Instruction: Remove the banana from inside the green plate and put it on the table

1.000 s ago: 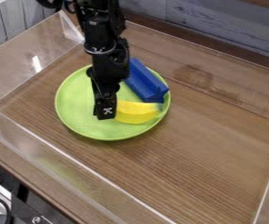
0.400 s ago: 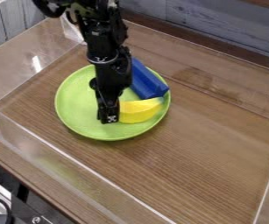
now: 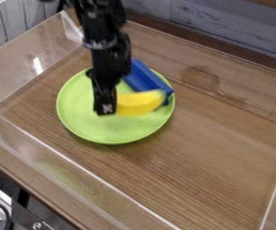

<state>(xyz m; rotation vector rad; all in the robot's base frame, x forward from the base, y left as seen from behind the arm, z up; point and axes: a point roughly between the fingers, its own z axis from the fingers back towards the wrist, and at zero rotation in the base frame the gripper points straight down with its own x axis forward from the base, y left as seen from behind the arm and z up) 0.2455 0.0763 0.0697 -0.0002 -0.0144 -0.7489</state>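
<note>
Since a second earlier, we saw the pincer (image 3: 105, 106) rise a little, closed tight on the banana (image 3: 138, 101), which hung just above the green plate (image 3: 86, 126) beside a blue block (image 3: 148, 78). Around them lay the brown worktop (image 3: 212, 153).

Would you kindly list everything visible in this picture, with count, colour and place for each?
Round lime-green plastic plate: one, green, left of centre on the table.
Small curved yellow toy banana: one, yellow, over the plate's right part, its left end at the claw.
Blue rectangular block: one, blue, at the plate's far right rim, just behind the banana.
Dark brown wood-grain table: one, brown, fills the view.
Clear acrylic walls: several, transparent, round the table's edges.
Grey plank surface: grey, behind the table.
Black robot arm: one, reaching down from the top.
Claw: one, black, shut on the banana.
</note>
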